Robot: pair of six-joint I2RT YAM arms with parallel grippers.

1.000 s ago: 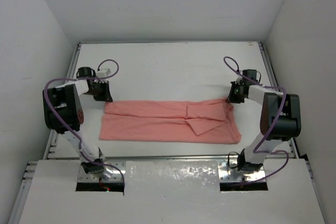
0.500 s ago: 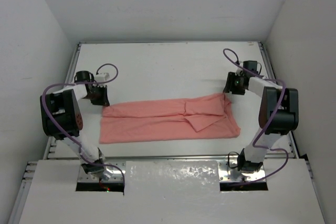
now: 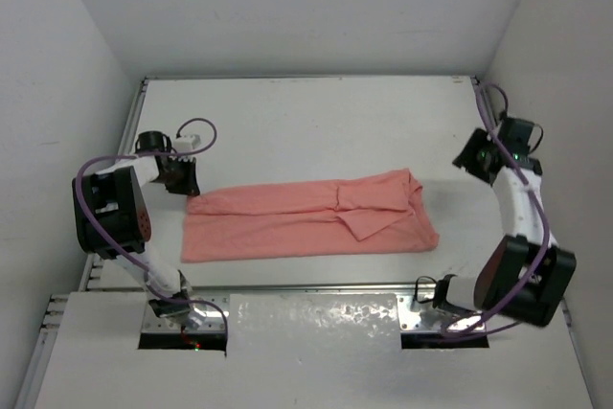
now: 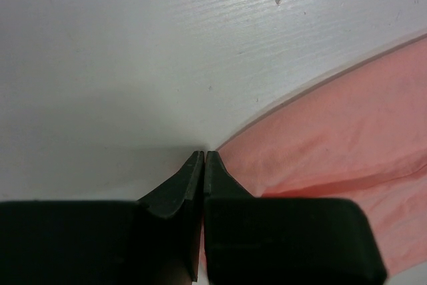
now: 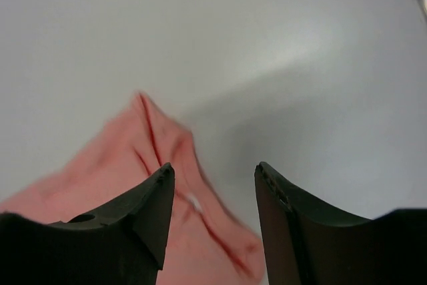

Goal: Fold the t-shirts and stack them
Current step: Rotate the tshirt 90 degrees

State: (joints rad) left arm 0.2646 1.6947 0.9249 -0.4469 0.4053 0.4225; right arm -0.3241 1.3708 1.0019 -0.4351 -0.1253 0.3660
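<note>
The salmon-pink t-shirt (image 3: 306,219) lies as a long band across the middle of the table, with a flap folded over near its right half. My left gripper (image 3: 182,179) is at the shirt's far left corner. In the left wrist view its fingers (image 4: 203,155) are shut, the shirt's edge (image 4: 333,138) runs right up to the tips, and a sliver of pink shows between them. My right gripper (image 3: 476,155) is open and empty, off to the right of the shirt. In the right wrist view (image 5: 213,171) the shirt's far right corner (image 5: 113,158) lies below and to the left.
White table (image 3: 316,122) enclosed by white walls. A raised rail (image 3: 493,122) runs along the right edge, close to my right gripper. Another rail (image 3: 124,141) runs along the left edge. Purple cables loop off both arms.
My right gripper opened, let go of the shirt's far right corner and swung right towards the table's edge. The corner dropped back onto the table. My left gripper shifted slightly left.
</note>
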